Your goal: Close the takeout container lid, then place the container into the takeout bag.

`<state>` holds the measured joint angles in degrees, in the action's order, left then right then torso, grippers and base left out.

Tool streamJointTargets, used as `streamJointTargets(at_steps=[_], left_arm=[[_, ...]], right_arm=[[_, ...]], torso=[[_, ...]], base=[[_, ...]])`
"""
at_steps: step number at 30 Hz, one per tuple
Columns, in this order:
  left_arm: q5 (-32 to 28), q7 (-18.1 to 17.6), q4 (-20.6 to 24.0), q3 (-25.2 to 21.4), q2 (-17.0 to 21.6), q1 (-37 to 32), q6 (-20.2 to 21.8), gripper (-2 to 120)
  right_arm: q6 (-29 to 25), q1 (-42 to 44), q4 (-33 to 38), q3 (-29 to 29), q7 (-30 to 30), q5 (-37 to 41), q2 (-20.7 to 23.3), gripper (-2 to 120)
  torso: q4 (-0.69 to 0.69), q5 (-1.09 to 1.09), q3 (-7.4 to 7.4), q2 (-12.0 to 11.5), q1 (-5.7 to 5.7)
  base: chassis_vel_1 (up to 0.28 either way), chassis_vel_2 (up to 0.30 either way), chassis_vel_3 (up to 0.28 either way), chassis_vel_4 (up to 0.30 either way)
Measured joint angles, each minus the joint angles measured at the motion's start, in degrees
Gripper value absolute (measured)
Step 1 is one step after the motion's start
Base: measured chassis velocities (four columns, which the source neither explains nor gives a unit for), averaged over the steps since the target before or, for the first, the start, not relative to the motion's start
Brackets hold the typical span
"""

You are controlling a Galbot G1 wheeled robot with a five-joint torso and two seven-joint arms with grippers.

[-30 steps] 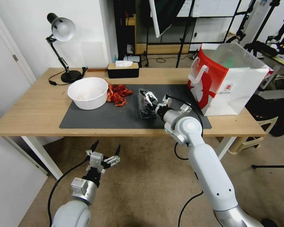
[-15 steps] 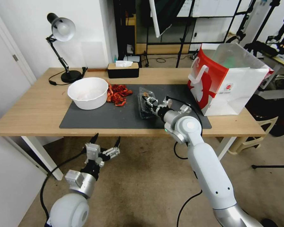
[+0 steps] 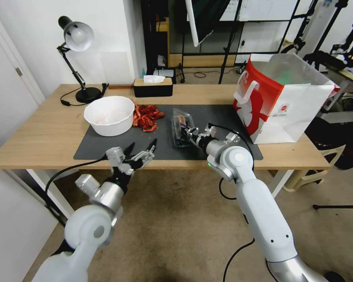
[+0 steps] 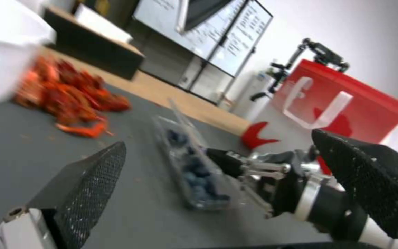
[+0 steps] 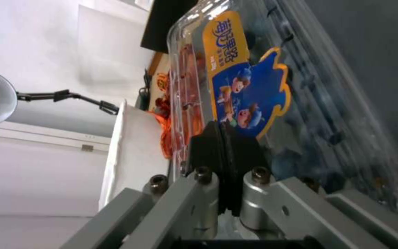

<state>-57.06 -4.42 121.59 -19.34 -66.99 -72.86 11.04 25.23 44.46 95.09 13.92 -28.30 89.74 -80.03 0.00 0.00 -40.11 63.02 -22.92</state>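
The takeout container point(image 3: 179, 135), a small clear clamshell with dark blueberries, lies on the dark mat; it also shows in the left wrist view point(image 4: 194, 173). Its lid point(image 5: 236, 69), clear with a yellow and blue sticker, stands tilted up from the tray. My right gripper point(image 3: 187, 131) is shut on the lid's edge, its black pads point(image 5: 208, 152) pressed together. My left gripper point(image 3: 143, 144) hovers open at the table's front edge, left of the container, holding nothing. The red and white takeout bag point(image 3: 278, 102) stands open-topped at the table's right end.
A round white bowl point(image 3: 110, 115) and a pile of red scraps point(image 3: 147, 115) lie left of the container. A black tissue box point(image 3: 153, 88) and a desk lamp point(image 3: 76, 39) stand at the back. Bare mat point(image 3: 121, 145) lies beside my left gripper.
My left arm has risen from below the table to its front edge, toward the container. My right gripper has drawn slightly nearer to me, still at the lid.
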Motion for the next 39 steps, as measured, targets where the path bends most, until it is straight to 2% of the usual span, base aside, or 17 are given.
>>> streamJointTargets(at_steps=[2,3,5,7,10,15,17,21,24,39], left_arm=[[-4.55,-0.67,-1.42,1.35,0.41,2.89,1.27,100],[-4.55,-0.67,-1.42,1.35,0.41,2.89,1.27,100],[-11.25,-2.74,-3.71,2.82,0.74,8.2,3.27,100],[-13.29,-3.57,-4.33,3.16,0.78,10.0,3.89,100],[-19.54,-7.17,-7.0,4.46,0.8,16.09,6.62,100],[-23.29,-9.59,-9.37,5.82,0.55,19.66,8.18,100],[-25.93,-11.61,-11.59,7.01,-0.02,22.25,9.85,100],[-26.78,-12.27,-13.45,8.25,-0.49,24.15,10.54,100],[-27.03,-12.77,-16.55,10.27,-0.93,26.66,11.02,100],[-25.52,-13.62,-24.59,15.22,-2.07,31.94,10.65,100]], right_arm=[[0.37,0.06,0.23,0.0,-0.29,-0.01,0.16,0],[0.37,0.06,0.23,0.0,-0.29,-0.01,0.16,0],[0.84,0.17,0.4,-0.05,-0.7,-0.06,0.38,0],[0.96,0.2,0.42,-0.1,-0.78,-0.08,0.41,0],[1.32,0.27,0.57,-0.24,-1.11,-0.29,0.43,0],[1.47,0.32,0.58,-0.29,-1.18,-0.62,0.23,0],[1.56,0.46,0.58,-0.33,-1.18,-0.9,0.16,0],[1.67,0.63,0.58,-0.38,-1.18,-1.05,0.17,0],[1.81,0.81,0.83,-0.38,-1.18,-1.14,0.35,0],[2.13,1.33,1.54,-0.31,-1.3,-1.54,0.5,0]], torso=[[0.01,0.0,0.0,0.0,0.0],[0.01,0.0,0.0,0.0,0.0],[0.0,-0.01,0.0,0.0,0.0],[-0.02,0.0,0.0,0.0,0.01],[-0.01,0.0,0.0,0.0,0.0],[0.0,0.0,0.0,0.0,0.01],[0.0,0.0,0.01,0.0,0.01],[0.0,0.0,0.0,0.0,0.01],[-0.01,0.0,0.0,0.01,0.0],[0.0,0.0,0.01,0.01,0.0]], base=[[0.0,0.0,0.0,0.0],[0.0,0.0,0.0,0.0],[0.0,0.0,0.0,0.0],[0.0,0.0,0.0,0.0],[0.0,0.0,0.0,0.0],[0.0,0.0,0.0,0.0],[0.0,0.0,0.0,0.0],[0.0,0.0,0.0,0.0],[0.0,0.0,0.0,0.0],[0.0,0.0,0.0,0.0]])
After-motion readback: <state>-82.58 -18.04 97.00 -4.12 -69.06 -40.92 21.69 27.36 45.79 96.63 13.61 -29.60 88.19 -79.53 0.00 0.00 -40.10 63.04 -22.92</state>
